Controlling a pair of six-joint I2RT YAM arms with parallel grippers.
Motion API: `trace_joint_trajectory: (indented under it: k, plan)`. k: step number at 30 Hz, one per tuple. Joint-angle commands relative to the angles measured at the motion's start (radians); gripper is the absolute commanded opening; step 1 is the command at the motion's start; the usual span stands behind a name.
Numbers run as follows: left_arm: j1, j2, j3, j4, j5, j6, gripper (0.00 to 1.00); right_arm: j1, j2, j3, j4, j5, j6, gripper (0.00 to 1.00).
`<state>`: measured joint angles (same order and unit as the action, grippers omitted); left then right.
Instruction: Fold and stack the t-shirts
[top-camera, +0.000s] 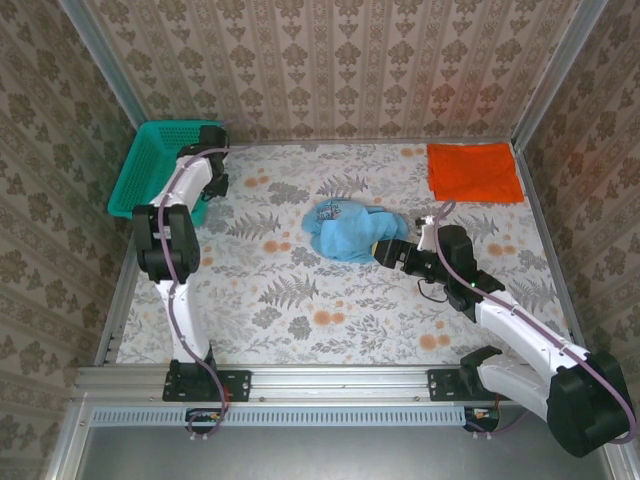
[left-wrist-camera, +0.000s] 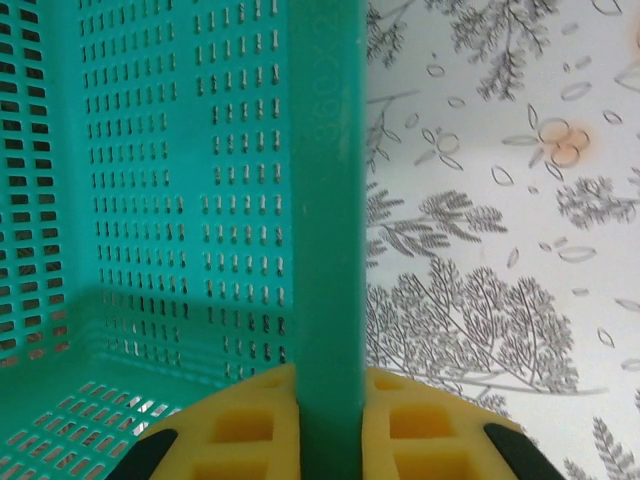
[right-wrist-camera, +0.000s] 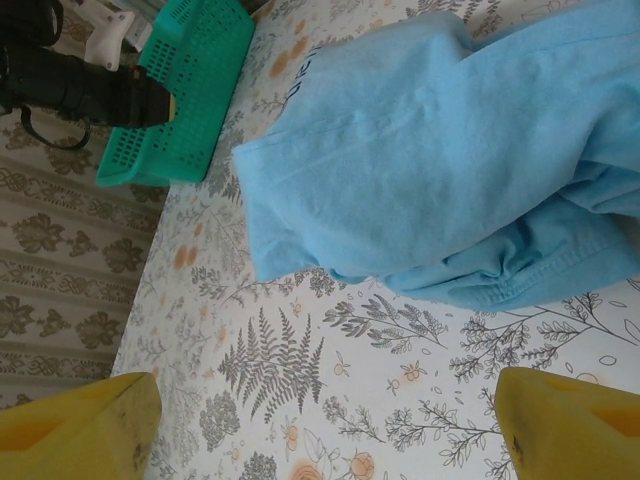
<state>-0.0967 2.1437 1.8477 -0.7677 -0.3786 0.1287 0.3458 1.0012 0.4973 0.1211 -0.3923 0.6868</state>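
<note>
The left claw (left-wrist-camera: 328, 400) is clamped on the wall of the teal plastic mesh basket (top-camera: 150, 165), far left of the floral tabletop (top-camera: 300, 300). The right claw (right-wrist-camera: 325, 400) is wide open and empty, just beside the crumpled light blue cloth t-shirt (top-camera: 345, 232) at mid-tabletop. The orange-red cloth t-shirt (top-camera: 475, 172) lies folded flat in the far right corner.

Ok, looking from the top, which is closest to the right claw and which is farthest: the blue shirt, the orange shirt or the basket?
From the right claw, in the top view:
1. the blue shirt, crumpled mid-table, right at the claw's tip.
2. the orange shirt, lying flat in the far right corner.
3. the teal basket, way across in the far left corner.
</note>
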Motion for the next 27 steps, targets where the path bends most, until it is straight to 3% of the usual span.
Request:
trace_joint_trajectory:
  k: [1, 3, 5, 8, 11, 14, 20, 23, 27]
  plan:
    - [-0.003, 0.04, 0.08, -0.01, -0.013, 0.017, 0.07, 0.004, 0.004, -0.013, 0.042, 0.012, 0.007, 0.88]
    - [-0.004, 0.066, 0.13, -0.031, -0.018, 0.023, 0.09, 0.004, 0.008, -0.013, 0.04, 0.017, 0.004, 0.88]
    - [-0.009, 0.09, 0.17, -0.047, -0.03, 0.038, 0.17, 0.004, 0.013, -0.013, 0.038, 0.024, 0.002, 0.88]
    - [-0.022, 0.097, 0.202, -0.075, -0.055, 0.033, 0.41, 0.004, 0.013, -0.011, 0.023, 0.046, -0.003, 0.9]
    - [-0.058, 0.043, 0.194, -0.092, -0.056, -0.005, 0.7, 0.004, 0.003, -0.002, -0.021, 0.091, -0.02, 0.94]
    - [-0.124, -0.051, 0.194, -0.117, -0.051, -0.058, 0.86, 0.003, -0.009, 0.012, -0.09, 0.166, -0.032, 0.94]
    - [-0.345, -0.277, 0.117, -0.147, 0.051, -0.231, 0.9, -0.013, 0.066, 0.081, -0.241, 0.244, -0.052, 0.93]
    - [-0.467, -0.412, -0.115, -0.001, 0.213, -0.368, 0.89, -0.017, 0.131, 0.13, -0.28, 0.243, -0.057, 0.87]
    - [-0.542, -0.545, -0.451, 0.24, 0.467, -0.609, 0.86, -0.072, 0.203, 0.185, -0.331, 0.258, -0.02, 0.8]
